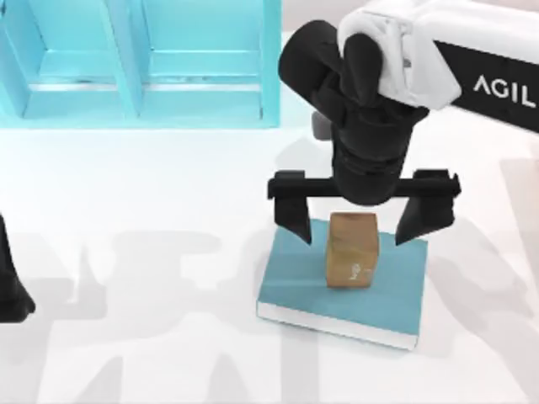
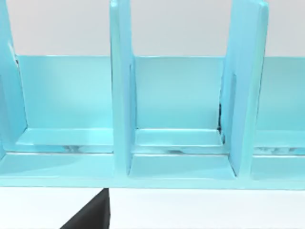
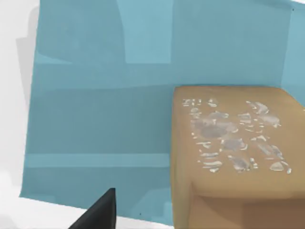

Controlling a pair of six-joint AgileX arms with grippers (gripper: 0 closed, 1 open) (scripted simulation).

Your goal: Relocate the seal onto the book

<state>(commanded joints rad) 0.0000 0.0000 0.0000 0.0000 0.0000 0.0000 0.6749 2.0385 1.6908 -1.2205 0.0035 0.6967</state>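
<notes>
Jaws spread wide, the right gripper [image 1: 354,220] straddles the seal [image 1: 353,250] without touching it; the seal stands on the book [image 1: 295,278], right of table centre. Left arm parked at 9 o'clock, near the shelf [image 1: 139,63].

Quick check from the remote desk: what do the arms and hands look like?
The right arm has a white shell with a black panel lettered "AGIL" in white. Its wrist and right hand are black, with two tapered fingers on a crossbar. The left arm, at the table's left edge, is black.

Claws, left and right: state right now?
Left claw: parked at the table's left edge, cannot be told.
Right claw: open, above the seal resting on the book.
</notes>
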